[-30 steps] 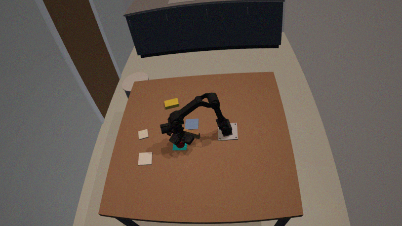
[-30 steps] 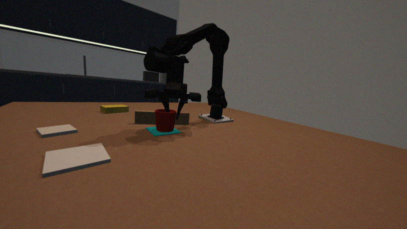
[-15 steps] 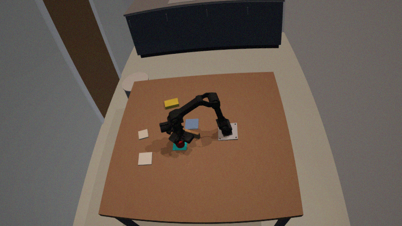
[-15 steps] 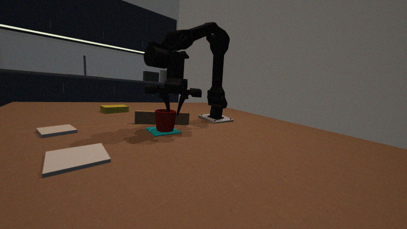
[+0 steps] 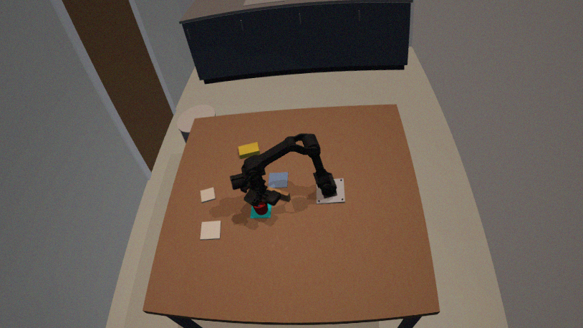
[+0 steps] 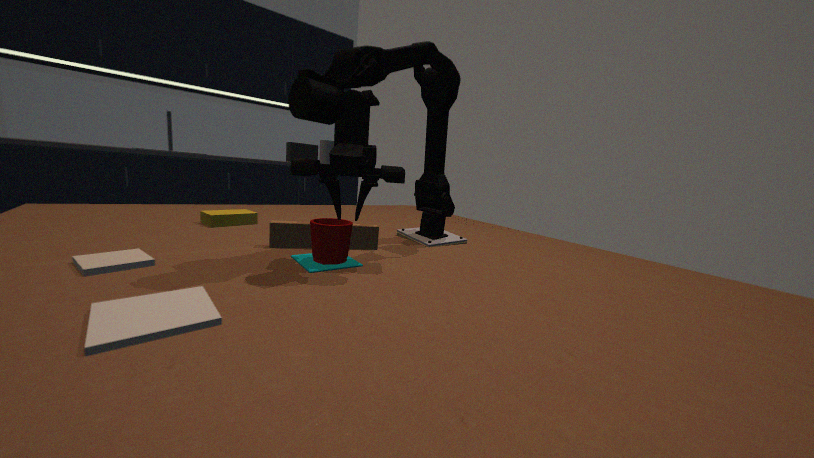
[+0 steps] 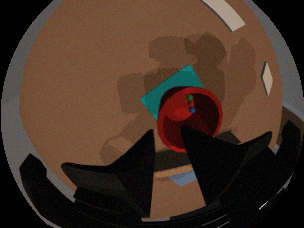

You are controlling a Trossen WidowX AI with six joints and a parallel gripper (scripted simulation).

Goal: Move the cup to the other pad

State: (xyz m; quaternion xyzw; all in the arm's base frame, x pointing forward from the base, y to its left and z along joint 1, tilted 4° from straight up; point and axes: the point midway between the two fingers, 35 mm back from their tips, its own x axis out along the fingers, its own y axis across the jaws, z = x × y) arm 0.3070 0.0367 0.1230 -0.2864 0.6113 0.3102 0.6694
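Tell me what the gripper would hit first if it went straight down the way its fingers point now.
Probably the red cup on the teal pad. The gripper, open and holding nothing, hangs just above the cup's rim at its far side; depth is unclear, so one finger might pass outside it.

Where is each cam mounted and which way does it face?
Top: high overhead, looking down on the table; whole arm, base plate to gripper.
Exterior: low at the table edge, level across it; full arm, open gripper just above the red cup.
Wrist: behind the fingers, facing down into the cup; only fingers show.
All three share the cup on the teal pad.
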